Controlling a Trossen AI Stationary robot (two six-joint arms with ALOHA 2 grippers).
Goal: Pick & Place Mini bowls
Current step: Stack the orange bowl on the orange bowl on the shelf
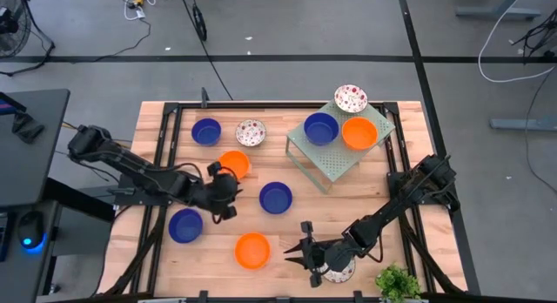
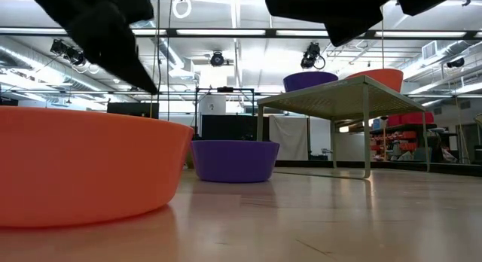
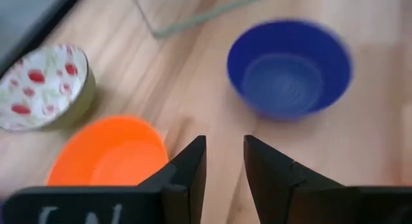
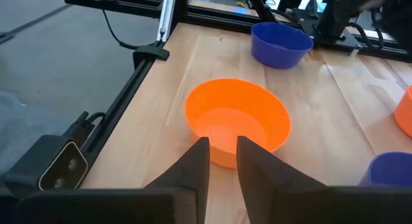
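In the high view, mini bowls lie scattered on the wooden table: blue bowls [image 1: 206,131] [image 1: 275,198] [image 1: 185,225], orange bowls [image 1: 233,164] [image 1: 252,250], and a speckled bowl [image 1: 251,132]. Another speckled bowl [image 1: 338,270] sits under the right arm. A blue [image 1: 320,128], an orange [image 1: 359,133] and a speckled bowl [image 1: 351,98] rest on the pale green rack [image 1: 335,159]. My left gripper [image 1: 231,188] [image 3: 225,153] hovers beside an orange bowl [image 3: 106,153], narrowly open. My right gripper [image 1: 292,249] [image 4: 223,147] stands just short of the near orange bowl [image 4: 237,121], narrowly open.
The black metal frame [image 1: 165,146] borders the table on all sides. A small green plant [image 1: 399,284] stands at the near right corner. In the low view the near orange bowl [image 2: 83,168] fills the left, with a blue bowl [image 2: 233,160] and the rack [image 2: 339,96] behind.
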